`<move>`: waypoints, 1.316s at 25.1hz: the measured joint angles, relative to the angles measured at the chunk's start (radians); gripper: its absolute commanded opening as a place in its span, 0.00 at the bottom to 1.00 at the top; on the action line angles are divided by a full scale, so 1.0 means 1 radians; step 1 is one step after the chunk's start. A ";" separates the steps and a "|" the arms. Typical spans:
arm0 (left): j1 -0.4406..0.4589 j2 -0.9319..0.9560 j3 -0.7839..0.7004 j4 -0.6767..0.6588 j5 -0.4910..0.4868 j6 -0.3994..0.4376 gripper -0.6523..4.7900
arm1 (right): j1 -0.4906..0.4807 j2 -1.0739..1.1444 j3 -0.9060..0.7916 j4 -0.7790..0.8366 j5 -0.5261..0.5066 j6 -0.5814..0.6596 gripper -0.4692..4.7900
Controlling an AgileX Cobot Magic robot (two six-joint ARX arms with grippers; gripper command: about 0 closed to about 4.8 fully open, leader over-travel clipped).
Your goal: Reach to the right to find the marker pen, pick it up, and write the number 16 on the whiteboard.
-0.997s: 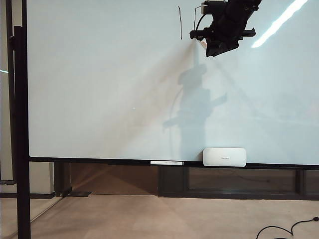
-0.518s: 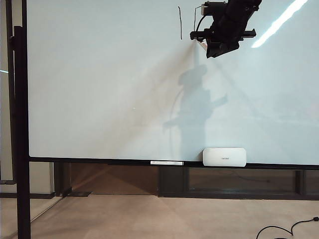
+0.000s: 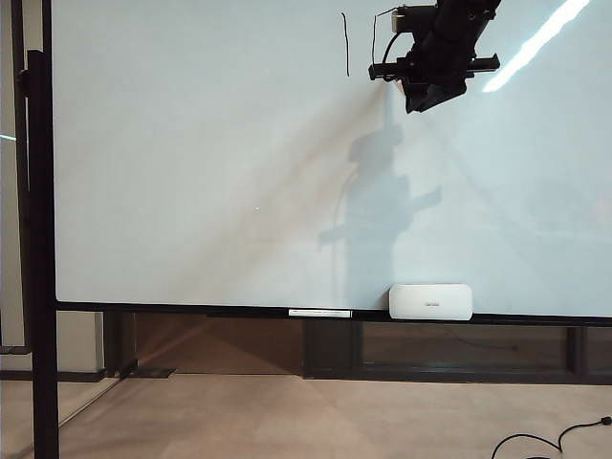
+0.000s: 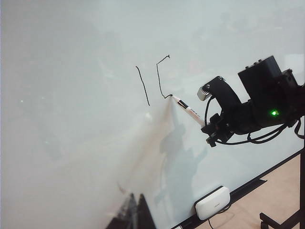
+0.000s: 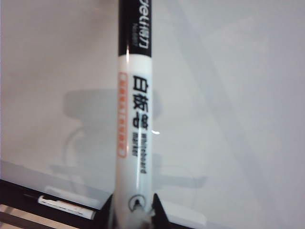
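Observation:
The whiteboard (image 3: 191, 172) fills the exterior view and carries a black "1" stroke (image 3: 345, 43) with a second stroke (image 3: 374, 38) just to its right. My right gripper (image 3: 404, 81) is high on the right of the board, shut on the marker pen (image 5: 133, 119), whose white barrel stands between its two fingers (image 5: 159, 212). In the left wrist view the marker pen (image 4: 187, 109) has its tip at the lower end of the second stroke (image 4: 161, 78), with the right gripper (image 4: 208, 130) behind it. My left gripper (image 4: 137, 212) hangs away from the whiteboard (image 4: 71, 95), its dark tips close together and holding nothing.
A white eraser block (image 3: 430, 301) rests on the board's black lower rail (image 3: 191, 308), with a thin white strip (image 3: 320, 313) to its left. A black stand post (image 3: 38, 239) runs down the left side. A black cable (image 3: 545, 440) lies on the floor at the lower right.
The right gripper and the marker pen have shifted a little to the right along the board. The left arm has not moved.

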State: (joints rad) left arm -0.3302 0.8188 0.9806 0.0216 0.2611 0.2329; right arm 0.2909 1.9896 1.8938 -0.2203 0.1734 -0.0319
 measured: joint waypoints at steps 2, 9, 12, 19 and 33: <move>0.000 -0.003 0.000 -0.004 0.000 0.000 0.11 | 0.000 0.000 0.000 -0.008 0.018 0.003 0.09; 0.000 -0.011 0.000 -0.012 0.000 0.000 0.11 | 0.000 0.000 0.000 -0.033 0.071 0.014 0.09; 0.000 -0.011 0.000 -0.016 0.000 0.000 0.11 | 0.000 -0.003 0.000 -0.033 0.072 0.016 0.09; 0.000 -0.011 0.000 -0.018 0.000 0.002 0.11 | 0.000 -0.010 -0.001 -0.032 0.074 0.016 0.09; 0.000 -0.011 0.000 -0.018 0.000 0.002 0.11 | 0.000 -0.010 -0.002 0.002 0.067 0.010 0.09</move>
State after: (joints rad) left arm -0.3298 0.8074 0.9810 0.0036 0.2611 0.2352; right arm 0.2905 1.9800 1.8923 -0.2184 0.2401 -0.0223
